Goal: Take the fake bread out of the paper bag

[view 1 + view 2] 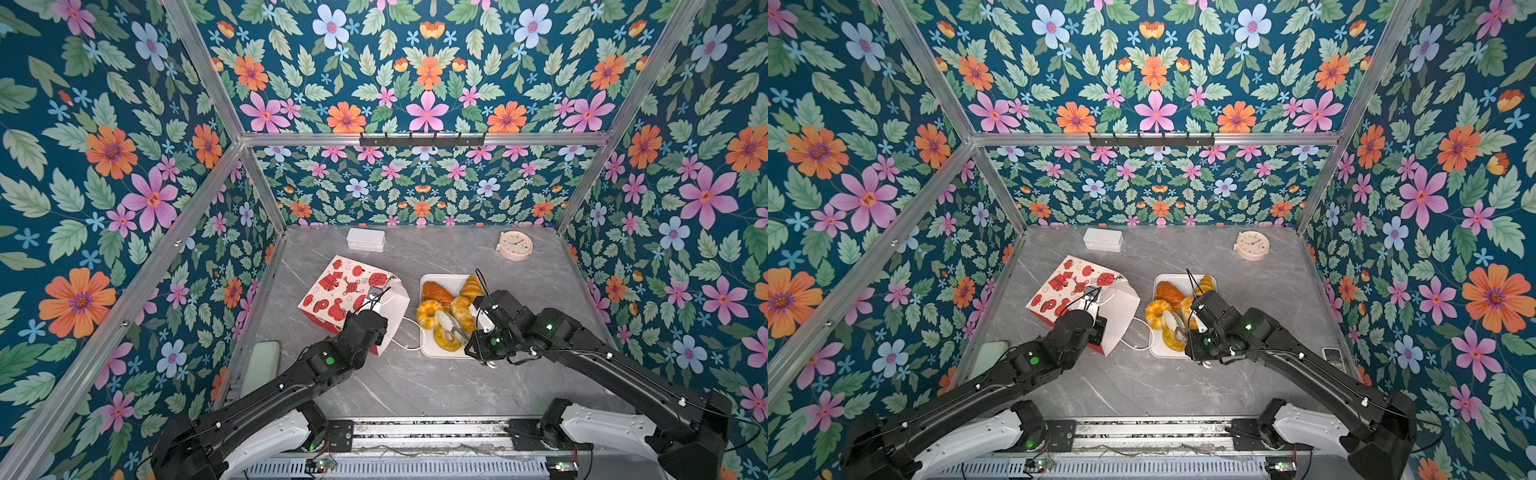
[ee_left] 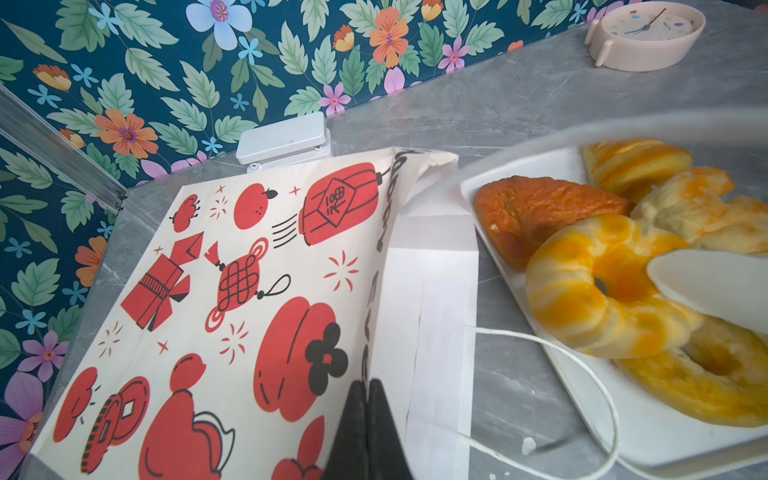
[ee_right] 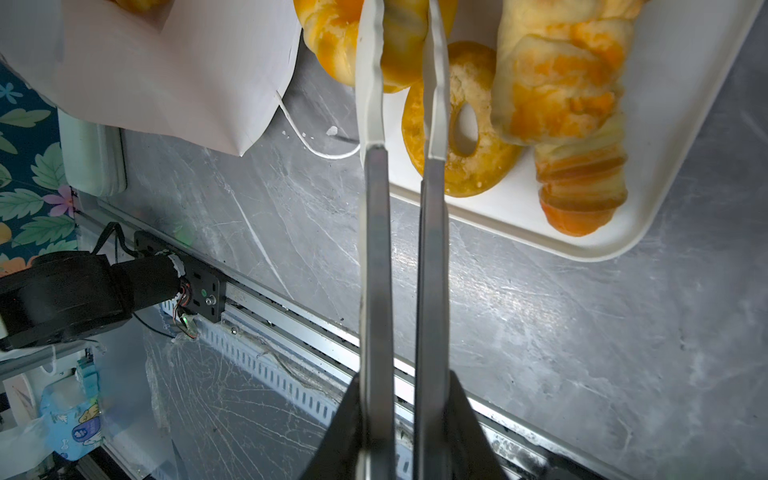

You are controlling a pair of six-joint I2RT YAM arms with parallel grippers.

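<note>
The paper bag (image 1: pixel 345 286) (image 1: pixel 1067 286) lies tipped on its side left of centre, with its red-printed face (image 2: pixel 249 291) up and its mouth towards the tray. My left gripper (image 1: pixel 376 303) (image 2: pixel 368 384) is shut on the bag's rim. My right gripper (image 1: pixel 476 330) (image 3: pixel 401 386) is shut on metal tongs (image 3: pixel 374 249). The tongs' white tips flank a fluted ring cake (image 1: pixel 428 313) (image 3: pixel 345 37) at the left side of the white tray (image 1: pixel 432 353). Also on the tray are a ring doughnut (image 1: pixel 446 340) (image 3: pixel 461 162), an orange-brown loaf (image 1: pixel 436 293) (image 2: pixel 540 212) and two croissants (image 1: pixel 471 286) (image 3: pixel 557 83). The bag's inside is hidden.
A white cord handle (image 1: pixel 409 336) trails from the bag onto the table beside the tray. A white box (image 1: pixel 365 240) and a pale pink clock (image 1: pixel 515 245) stand by the back wall. A pale green flat object (image 1: pixel 262 368) lies at the left edge.
</note>
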